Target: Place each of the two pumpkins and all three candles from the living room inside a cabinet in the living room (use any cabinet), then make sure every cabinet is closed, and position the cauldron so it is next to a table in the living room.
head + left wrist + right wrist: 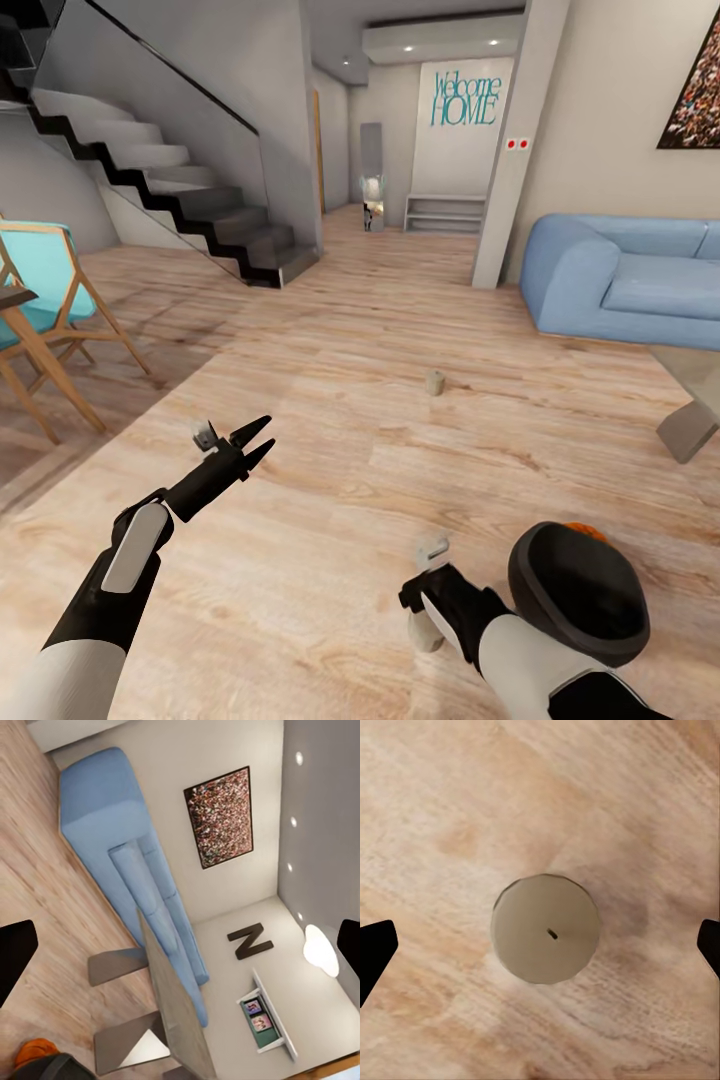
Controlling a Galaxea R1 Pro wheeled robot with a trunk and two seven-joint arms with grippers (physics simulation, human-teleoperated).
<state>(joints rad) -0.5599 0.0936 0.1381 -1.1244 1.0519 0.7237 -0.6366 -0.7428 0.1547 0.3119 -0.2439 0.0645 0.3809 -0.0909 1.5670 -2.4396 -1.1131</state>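
Observation:
A pale grey-beige candle (pixel 546 928) stands upright on the wood floor, seen from straight above. My right gripper (pixel 544 945) hangs open over it, one fingertip far out on each side, neither touching. Beside my right wrist (pixel 445 600) sits the black cauldron (pixel 578 592), with an orange pumpkin (pixel 584 531) peeking out behind it. A second candle (pixel 434 382) stands alone farther out on the floor. My left gripper (pixel 252 442) is open and empty above the floor. The grey-topped table (pixel 690 372) is at the right edge. The left wrist view also catches the pumpkin (pixel 34 1051) and table (pixel 176 1009).
A blue sofa (pixel 620 275) stands behind the table at the right. Wooden chairs with a turquoise seat (pixel 40 285) are at the left, and a staircase (pixel 180 200) rises behind them. A hallway opens straight ahead past a grey pillar (pixel 510 170).

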